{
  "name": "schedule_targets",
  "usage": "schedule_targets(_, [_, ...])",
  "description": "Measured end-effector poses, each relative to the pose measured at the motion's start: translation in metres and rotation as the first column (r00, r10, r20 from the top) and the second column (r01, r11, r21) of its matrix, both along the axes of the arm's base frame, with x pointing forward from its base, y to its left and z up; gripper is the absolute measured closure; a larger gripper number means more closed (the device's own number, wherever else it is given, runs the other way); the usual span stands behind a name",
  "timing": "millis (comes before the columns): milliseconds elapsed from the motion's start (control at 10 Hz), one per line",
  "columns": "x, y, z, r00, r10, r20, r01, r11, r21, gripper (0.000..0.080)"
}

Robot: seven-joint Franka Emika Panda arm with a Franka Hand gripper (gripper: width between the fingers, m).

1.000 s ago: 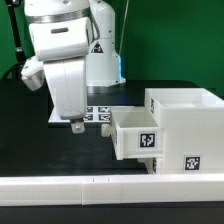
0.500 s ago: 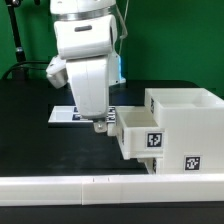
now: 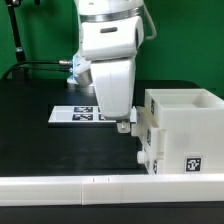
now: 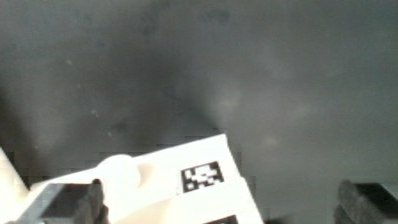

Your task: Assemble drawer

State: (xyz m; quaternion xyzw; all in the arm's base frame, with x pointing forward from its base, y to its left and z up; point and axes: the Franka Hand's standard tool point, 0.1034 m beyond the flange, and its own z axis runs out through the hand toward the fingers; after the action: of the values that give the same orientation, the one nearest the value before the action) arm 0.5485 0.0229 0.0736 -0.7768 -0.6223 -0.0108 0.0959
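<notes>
Spanning black table (image 3: 30, 100), green backdrop (image 3: 35, 30)

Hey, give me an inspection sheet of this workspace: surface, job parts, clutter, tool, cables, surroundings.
Surface: black table, mostly bare in the exterior view.
Job parts: white shell at the exterior view's right; a tray sits almost fully in its side, round knob showing. A second tray is shut below it.
Clutter: marker board flat on the table; white rail along the near edge.
Tool: tool right at the tray's front; its fingers are open.
Cables: a dark cable runs along the table's far edge toward the arm.
Surroundings: green backdrop behind.
</notes>
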Motion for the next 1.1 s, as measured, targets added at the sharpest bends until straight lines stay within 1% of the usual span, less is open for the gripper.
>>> schedule_targets(100, [0.0,0.005,0.0,1.0,-0.022,-0.005,0.022,1.0,-0.002,0.0151])
schedule_targets(300, [0.0,0.01,0.002,0.997,-0.08,-0.012,0.08,0.997,-0.01,0.0151])
schedule_targets(400, [-0.005,0.011,0.008,0.995,-0.095,-0.014,0.094,0.995,-0.016,0.0151])
schedule_targets(500, [-0.014,0.012,0.015,0.995,-0.099,-0.014,0.098,0.995,-0.023,0.0151])
schedule_targets(700, [-0.043,0.016,0.036,0.992,-0.128,-0.01,0.128,0.991,-0.05,0.0151])
schedule_targets(800, [-0.054,0.018,0.041,0.992,-0.129,-0.012,0.128,0.99,-0.058,0.0151])
schedule_targets(1000, [-0.066,0.022,0.048,0.988,-0.155,-0.013,0.153,0.986,-0.07,0.0151])
schedule_targets(1100, [-0.066,0.021,0.046,0.988,-0.156,-0.015,0.155,0.986,-0.07,0.0151])
